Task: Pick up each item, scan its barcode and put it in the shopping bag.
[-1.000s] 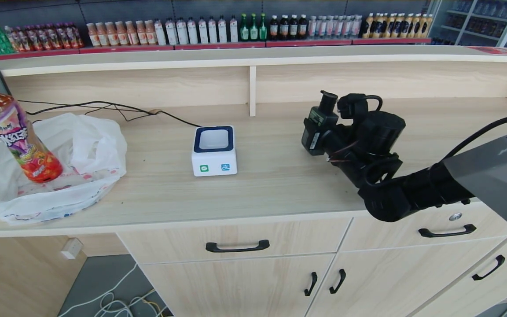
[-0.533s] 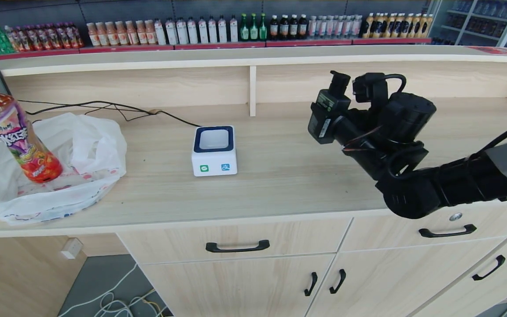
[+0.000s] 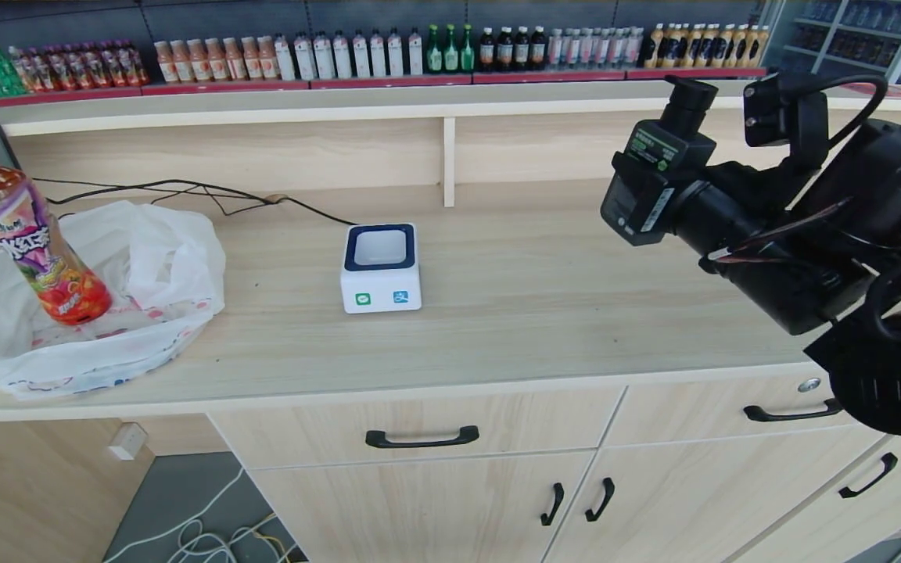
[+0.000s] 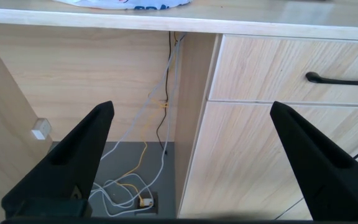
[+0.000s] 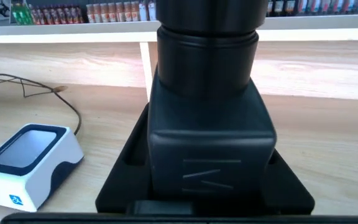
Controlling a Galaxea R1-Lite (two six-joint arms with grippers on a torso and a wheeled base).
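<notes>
Gripping a black bottle (image 3: 648,184) from both sides, the right fingers (image 5: 118,183) are clenched on its squarish body and hold it in the air, well above the bench (image 3: 513,289). The bottle sits nearly upright between them, leaning a little, its round cap on top. A green label and a white printed label show on its faces.

Well off to the left of the right fingers, and lower, the scanner (image 3: 381,267) sits on the bench. It is a white box with a dark-rimmed window facing up. Farther left again, the white shopping bag (image 3: 145,266) lies crumpled on the bench. A tea bottle (image 3: 28,234) with a purple cap stands on its plastic, tilted slightly; I can't tell whether it is inside the bag's mouth or only on top. A black cable (image 3: 184,188) trails across the bench behind the bag towards the scanner. Far beyond the right fingers, a shelf (image 3: 419,78) carries rows of drinks.

The left fingers (image 4: 73,162) are spread wide with nothing between them, down below the bench's edge and facing the cupboard front. Ahead of them is a drawer with a black handle (image 4: 340,79), and beside it a recess where wires (image 4: 160,112) hang to the floor. The bag's edge shows on the bench above them.
</notes>
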